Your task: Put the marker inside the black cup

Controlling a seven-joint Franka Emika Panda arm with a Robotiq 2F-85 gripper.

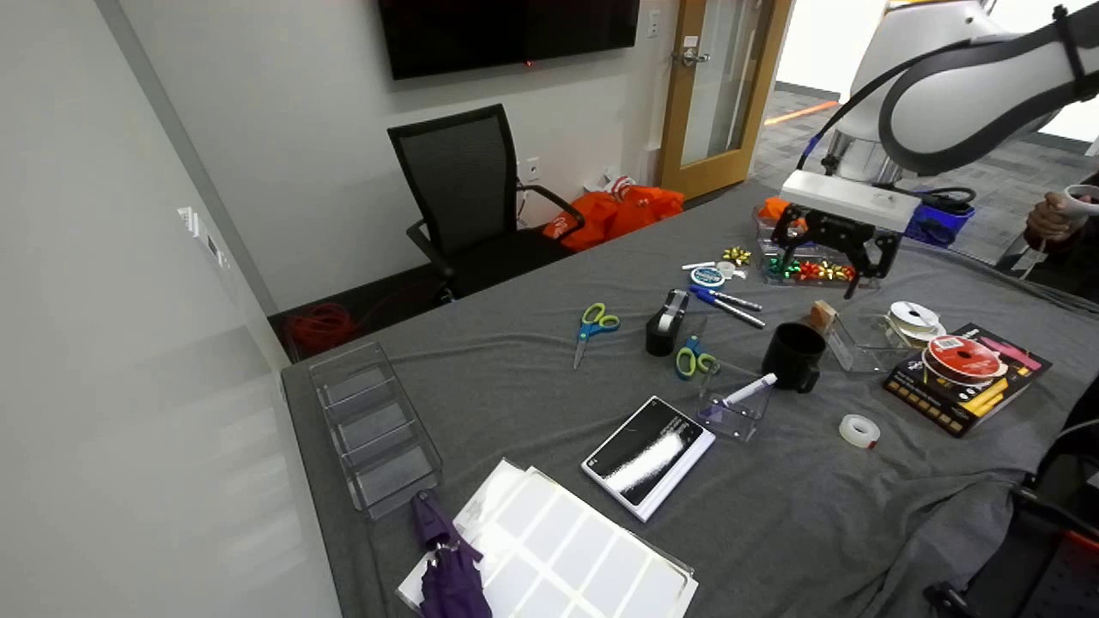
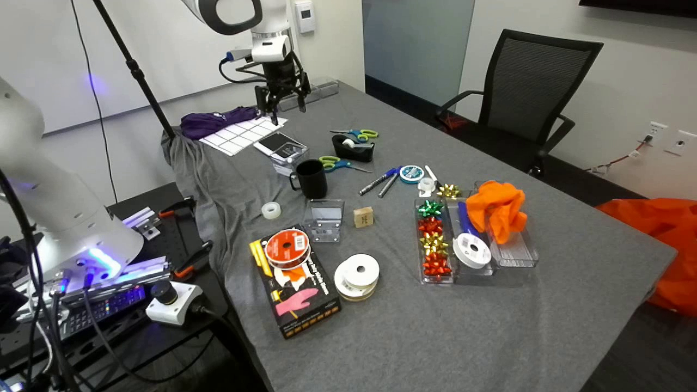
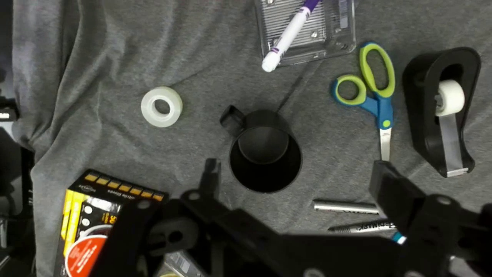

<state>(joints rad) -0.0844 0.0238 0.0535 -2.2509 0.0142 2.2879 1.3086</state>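
Observation:
The black cup [image 1: 788,356] stands upright on the grey cloth, also in an exterior view [image 2: 312,179]. In the wrist view [image 3: 269,117] I look into its mouth and see no marker inside. A white marker with a purple cap [image 3: 288,36] leans across a clear plastic holder [image 3: 307,57]; it also shows in an exterior view [image 1: 747,393]. Two silver markers with blue caps [image 1: 730,300] lie farther off, partly hidden by a finger in the wrist view. My gripper [image 3: 296,165] is open and empty above the table, also in both exterior views [image 1: 816,262] [image 2: 288,115].
A tape dispenser [image 3: 434,115], green-blue scissors [image 3: 380,88] and a white tape roll [image 3: 161,107] lie around the cup. A glove box [image 2: 294,283] with a red ribbon spool [image 2: 287,247], clear trays with bows [image 2: 434,239] and a black-and-white box [image 1: 648,455] also stand on the table.

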